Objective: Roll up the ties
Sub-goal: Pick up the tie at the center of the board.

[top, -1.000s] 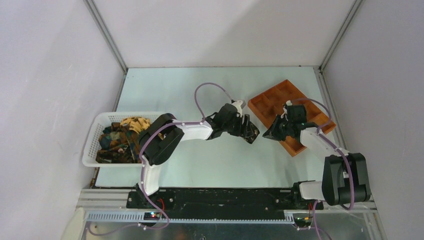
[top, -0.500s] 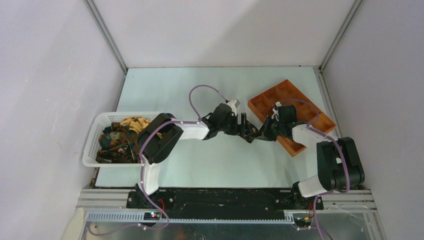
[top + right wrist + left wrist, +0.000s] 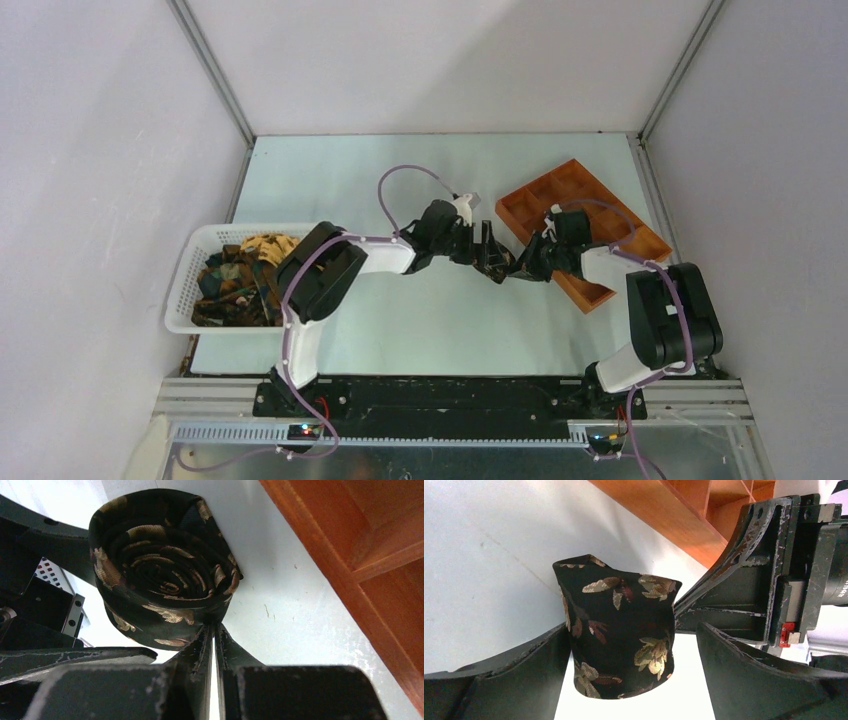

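Observation:
One tie (image 3: 619,640), black with gold and brown leaves, stands rolled into a tight coil (image 3: 165,575) on the table beside the orange tray. My left gripper (image 3: 633,630) is open around it: the left finger touches the roll and the right finger (image 3: 744,670) stands apart from it. My right gripper (image 3: 215,626) is shut, its tips pressed against the roll's outer edge; whether cloth is pinched between them does not show. In the top view the left gripper (image 3: 492,258) and the right gripper (image 3: 527,268) meet at the roll (image 3: 505,270). Several more ties (image 3: 240,275) lie heaped in the basket.
The white mesh basket (image 3: 180,290) stands at the table's left edge. The orange compartment tray (image 3: 545,195) lies slanted at the right, its near wall (image 3: 380,555) close behind the roll. White walls enclose the table on three sides.
The left gripper has opened wide around the rolled tie. The right gripper has come left from the tray's edge to touch the roll.

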Action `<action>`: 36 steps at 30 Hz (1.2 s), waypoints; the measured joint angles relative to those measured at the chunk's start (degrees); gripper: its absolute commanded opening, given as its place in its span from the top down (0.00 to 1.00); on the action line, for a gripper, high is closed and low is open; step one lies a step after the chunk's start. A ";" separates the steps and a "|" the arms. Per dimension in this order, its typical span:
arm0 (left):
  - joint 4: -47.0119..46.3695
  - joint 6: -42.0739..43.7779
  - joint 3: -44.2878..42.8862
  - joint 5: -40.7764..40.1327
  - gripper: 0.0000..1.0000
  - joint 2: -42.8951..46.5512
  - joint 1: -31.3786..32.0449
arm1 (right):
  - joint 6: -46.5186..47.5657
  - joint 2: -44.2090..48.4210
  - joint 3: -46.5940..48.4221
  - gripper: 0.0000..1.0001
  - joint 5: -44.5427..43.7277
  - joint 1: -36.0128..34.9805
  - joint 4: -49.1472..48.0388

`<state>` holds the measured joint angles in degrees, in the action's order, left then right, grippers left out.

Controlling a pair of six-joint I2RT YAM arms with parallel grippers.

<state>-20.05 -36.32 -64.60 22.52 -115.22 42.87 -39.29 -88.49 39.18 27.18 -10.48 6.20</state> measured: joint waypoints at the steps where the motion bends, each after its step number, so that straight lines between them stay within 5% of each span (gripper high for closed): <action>1: 0.07 0.42 -0.63 0.68 0.04 -0.57 0.00 | -0.02 -0.02 0.00 0.93 0.02 0.00 -0.02; 10: 1.07 3.28 -3.48 4.83 0.07 -3.54 -0.31 | 0.02 -0.02 0.00 0.93 -0.04 0.11 0.00; 15: 0.94 3.93 -4.26 5.84 0.29 -4.44 -0.50 | 0.11 -0.02 0.00 0.93 -0.17 0.17 0.04; 19: 0.94 4.31 -4.31 6.27 0.36 -4.85 -0.68 | 0.26 -0.02 0.00 0.93 -0.20 0.44 0.17; 28: 0.94 4.37 -4.31 6.54 0.38 -4.83 -0.63 | 0.72 1.22 0.00 0.93 -0.22 1.53 1.44; 36: 6.88 6.62 -4.63 4.24 0.38 -2.16 -0.24 | 1.79 16.83 0.24 0.92 -0.72 6.54 6.80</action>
<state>-13.17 -29.69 -69.23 26.76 -117.38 42.63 -37.50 -71.66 39.42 26.46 -3.95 12.99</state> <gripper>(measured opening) 0.628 0.072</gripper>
